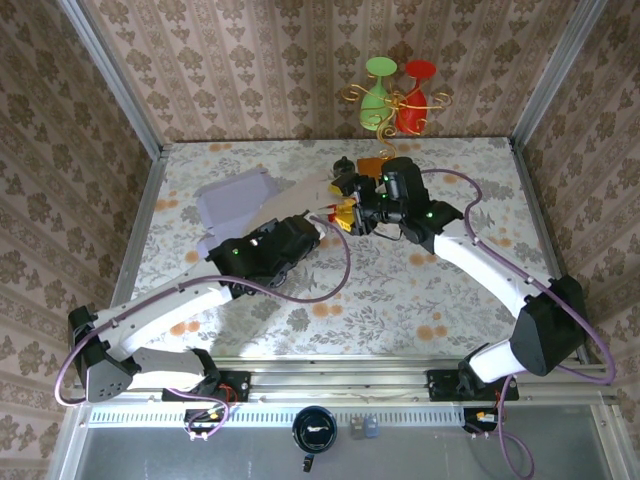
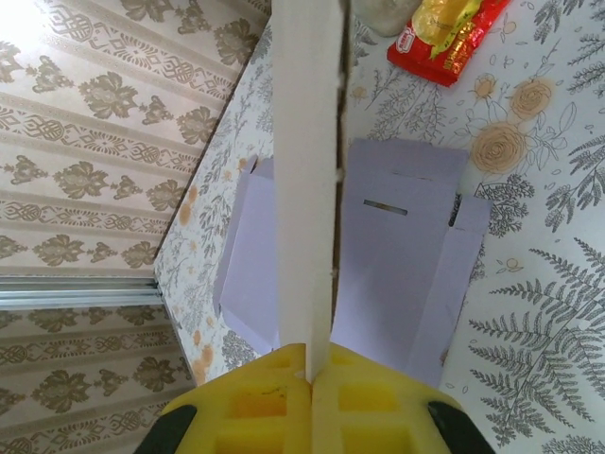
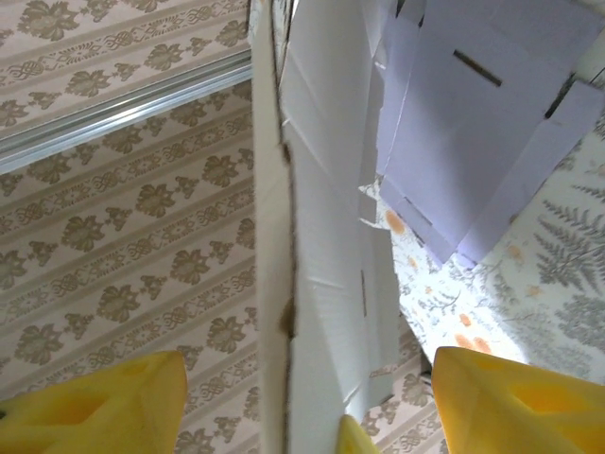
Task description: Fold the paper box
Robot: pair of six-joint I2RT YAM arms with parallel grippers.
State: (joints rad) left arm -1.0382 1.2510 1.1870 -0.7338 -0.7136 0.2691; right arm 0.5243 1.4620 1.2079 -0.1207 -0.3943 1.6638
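A flat white paper box (image 1: 300,198) is held up off the table, edge-on to both wrist cameras. My left gripper (image 2: 310,374) is shut on its near edge, its yellow pads pressed together on the white card (image 2: 307,170). My right gripper (image 1: 350,213) is at the box's other end. In the right wrist view its yellow fingers (image 3: 95,407) stand wide apart on either side of the white card (image 3: 326,236), not touching it. That gripper (image 3: 302,378) is open. A second flat box blank, lavender (image 1: 235,200), lies on the table beneath (image 2: 397,265).
A red and yellow snack packet (image 2: 444,38) lies on the flowered tablecloth by the right gripper. An orange object (image 1: 372,165) sits behind it. A green and a red wine glass (image 1: 400,95) hang upside down at the back wall. Papered walls with metal posts close in the table.
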